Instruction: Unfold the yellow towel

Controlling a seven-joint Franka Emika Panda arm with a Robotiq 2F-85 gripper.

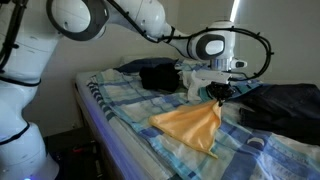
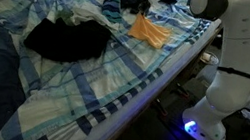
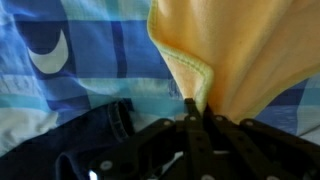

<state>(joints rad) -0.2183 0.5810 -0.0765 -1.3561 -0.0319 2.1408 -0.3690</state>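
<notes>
The yellow towel (image 1: 190, 124) lies spread as a rough triangle on the blue-white plaid bedsheet (image 1: 130, 105). One corner is lifted up into my gripper (image 1: 218, 93). In the wrist view the towel's hemmed edge (image 3: 195, 75) runs down between my shut fingers (image 3: 197, 112). The towel also shows in an exterior view (image 2: 149, 30) near the bed's far end, with my gripper (image 2: 140, 9) just above it.
Dark clothing (image 2: 67, 39) lies in the middle of the bed, and more dark cloth (image 1: 285, 105) lies beside the towel. A dark blue garment (image 3: 60, 150) shows under the gripper. The bed edge (image 2: 151, 95) runs near the robot base (image 2: 217, 95).
</notes>
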